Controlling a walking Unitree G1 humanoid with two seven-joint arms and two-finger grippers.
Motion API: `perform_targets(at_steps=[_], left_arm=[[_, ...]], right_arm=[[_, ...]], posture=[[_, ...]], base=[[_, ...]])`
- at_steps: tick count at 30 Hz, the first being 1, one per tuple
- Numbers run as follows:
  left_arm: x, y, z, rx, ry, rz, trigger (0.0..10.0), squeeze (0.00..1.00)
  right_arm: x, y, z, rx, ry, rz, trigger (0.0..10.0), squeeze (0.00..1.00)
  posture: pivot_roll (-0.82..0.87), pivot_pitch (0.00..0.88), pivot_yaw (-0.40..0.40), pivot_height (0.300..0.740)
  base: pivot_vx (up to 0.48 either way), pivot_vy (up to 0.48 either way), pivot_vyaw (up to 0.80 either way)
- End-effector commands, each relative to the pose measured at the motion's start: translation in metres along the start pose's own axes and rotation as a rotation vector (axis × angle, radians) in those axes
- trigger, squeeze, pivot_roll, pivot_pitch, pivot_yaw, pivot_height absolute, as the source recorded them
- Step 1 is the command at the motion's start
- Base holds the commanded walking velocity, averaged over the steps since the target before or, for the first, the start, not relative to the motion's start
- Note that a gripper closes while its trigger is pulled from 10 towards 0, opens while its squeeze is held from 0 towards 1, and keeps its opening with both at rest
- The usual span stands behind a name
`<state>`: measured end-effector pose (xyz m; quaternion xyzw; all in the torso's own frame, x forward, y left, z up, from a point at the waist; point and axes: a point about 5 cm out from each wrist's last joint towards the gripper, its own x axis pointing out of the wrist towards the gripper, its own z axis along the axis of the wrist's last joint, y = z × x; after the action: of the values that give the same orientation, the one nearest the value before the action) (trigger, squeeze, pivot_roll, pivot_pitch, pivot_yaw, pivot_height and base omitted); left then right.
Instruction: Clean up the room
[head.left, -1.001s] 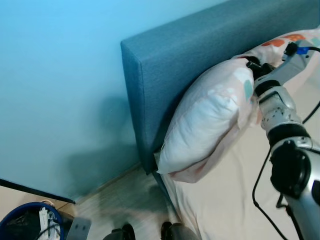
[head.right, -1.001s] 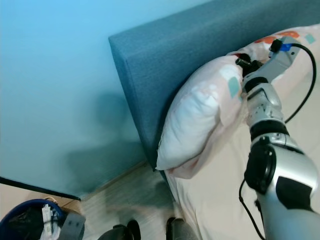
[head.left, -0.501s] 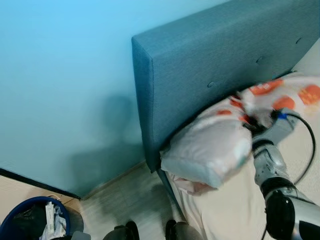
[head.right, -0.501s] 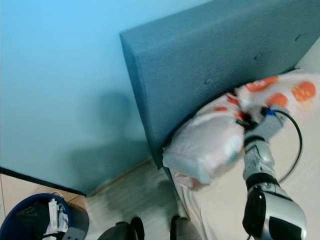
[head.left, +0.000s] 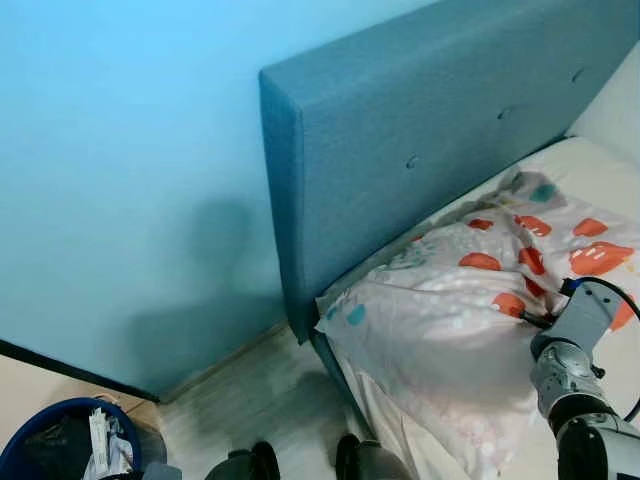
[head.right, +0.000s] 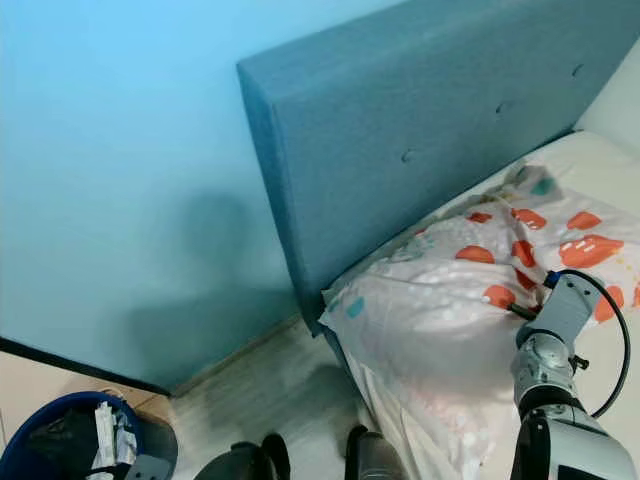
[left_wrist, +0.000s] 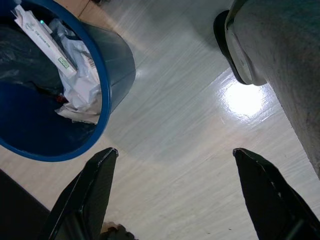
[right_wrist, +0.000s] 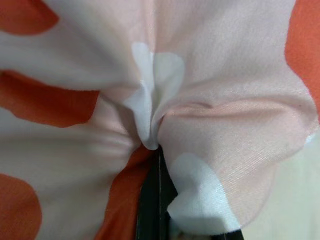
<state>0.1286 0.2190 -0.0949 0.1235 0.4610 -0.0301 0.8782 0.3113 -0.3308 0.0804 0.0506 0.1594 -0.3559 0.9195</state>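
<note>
right gripper (head.right: 522, 313) extended forward, pinching pillow (head.left: 450, 300) on bed (head.left: 600, 165).

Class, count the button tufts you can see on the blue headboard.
3: one low near the pillow, one mid-panel, one toward the far end. More may lie beyond the frame.

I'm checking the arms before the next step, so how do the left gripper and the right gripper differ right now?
The left gripper hangs open over the floor beside the blue bin, holding nothing. The right gripper is up on the bed, its fingers shut on a pinch of the spotted pillow. Both have black fingers.
</note>
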Motion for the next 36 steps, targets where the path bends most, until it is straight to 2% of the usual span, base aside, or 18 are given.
perform_targets(at_steps=[1, 2, 4, 5, 10, 15, 18, 19, 20, 22, 23, 28, 29, 30, 32, 35, 36], left_arm=[[-0.001, -0.011, -0.009, -0.009, 0.039, -0.042, 10.0, 0.0], [-0.001, -0.011, -0.007, -0.027, 0.036, -0.04, 10.0, 0.0], [-0.001, -0.01, -0.006, -0.031, 0.035, -0.04, 10.0, 0.0], [0.0, -0.01, -0.005, -0.042, 0.033, -0.039, 10.0, 0.0], [0.003, -0.008, 0.004, -0.109, 0.016, -0.041, 10.0, 0.0], [0.009, -0.01, 0.027, -0.252, -0.061, -0.106, 10.0, 0.0], [0.011, -0.009, 0.035, -0.288, -0.092, -0.128, 10.0, 0.0], [0.013, -0.005, 0.056, -0.366, -0.172, -0.191, 10.0, 0.0], [0.014, -0.002, 0.067, -0.383, -0.213, -0.226, 10.0, 0.0], [0.014, 0.0, 0.073, -0.39, -0.239, -0.248, 10.0, 0.0], [0.014, 0.006, 0.087, -0.397, -0.283, -0.3, 10.0, 0.0], [0.013, 0.012, 0.102, -0.391, -0.331, -0.394, 10.0, 0.0], [0.012, 0.012, 0.107, -0.395, -0.35, -0.444, 10.0, 0.0], [0.01, 0.012, 0.113, -0.39, -0.37, -0.5, 10.0, 0.0], [0.01, 0.011, 0.116, -0.385, -0.383, -0.536, 10.0, 0.0], [0.004, 0.001, 0.14, -0.335, -0.471, -0.727, 10.0, 0.0], [0.004, 0.001, 0.14, -0.335, -0.471, -0.727, 10.0, 0.0]], right_arm=[[-0.002, -0.013, -0.021, -0.056, 0.086, -0.053, 10.0, 0.0], [-0.003, -0.013, -0.024, -0.065, 0.109, -0.058, 10.0, 0.68], [-0.003, -0.013, -0.025, -0.067, 0.113, -0.061, 10.0, 0.68], [-0.003, -0.013, -0.026, -0.074, 0.121, -0.063, 10.0, 1.0], [-0.003, -0.015, -0.029, -0.137, 0.164, -0.073, 10.0, 1.0], [0.0, -0.021, -0.016, -0.191, 0.135, -0.127, 10.0, 1.0], [0.001, -0.022, -0.011, -0.199, 0.121, -0.137, 10.0, 1.0], [0.003, -0.022, -0.003, -0.222, 0.099, -0.14, 10.0, 1.0], [0.004, -0.021, 0.001, -0.232, 0.089, -0.133, 10.0, 1.0], [0.004, -0.02, 0.003, -0.238, 0.083, -0.129, 10.0, 1.0], [0.004, -0.018, 0.005, -0.242, 0.072, -0.118, 10.0, 1.0], [0.002, -0.006, -0.001, -0.226, 0.084, -0.058, 10.0, 1.0], [-0.001, 0.0, -0.009, -0.231, 0.101, -0.018, 10.0, 0.59], [-0.004, 0.007, -0.018, -0.237, 0.124, 0.015, 10.0, 0.0], [-0.006, 0.011, -0.024, -0.241, 0.139, 0.034, 10.0, 0.0], [-0.022, 0.026, -0.063, -0.24, 0.237, 0.12, 10.0, 0.0], [-0.022, 0.026, -0.063, -0.24, 0.237, 0.12, 10.0, 0.0]], posture=[[0.01, 0.321, -0.006, 0.74], [0.0, 0.314, -0.006, 0.74], [0.0, 0.314, -0.006, 0.74], [0.01, 0.304, -0.009, 0.74], [0.0, 0.281, -0.012, 0.74], [-0.02, 0.248, -0.016, 0.74], [-0.02, 0.24, -0.016, 0.74], [-0.03, 0.223, -0.016, 0.74], [-0.04, 0.212, -0.015, 0.74], [-0.04, 0.212, -0.015, 0.74], [-0.05, 0.186, -0.016, 0.74], [-0.06, 0.167, -0.016, 0.74], [-0.07, 0.153, -0.015, 0.74], [-0.08, 0.142, -0.017, 0.74], [-0.08, 0.139, -0.017, 0.74], [-0.08, 0.108, -0.02, 0.74], [-0.08, 0.108, -0.02, 0.74]], base=[[0.0, 0.0, 0.0], [0.0, 0.0, 0.0], [0.0, 0.0, 0.0], [0.0, 0.0, 0.0], [0.0, 0.0, 0.0], [0.0, 0.0, 0.0], [0.0, 0.0, 0.0], [0.0, 0.0, 0.0], [0.0, 0.0, 0.0], [0.0, 0.0, 0.0], [0.0, 0.0, 0.0], [0.0, 0.0, -0.13], [0.0, 0.0, -0.73], [0.0, 0.0, -0.73], [0.0, 0.0, -0.73], [0.0, 0.0, -0.73], [0.0, 0.0, -0.74]])
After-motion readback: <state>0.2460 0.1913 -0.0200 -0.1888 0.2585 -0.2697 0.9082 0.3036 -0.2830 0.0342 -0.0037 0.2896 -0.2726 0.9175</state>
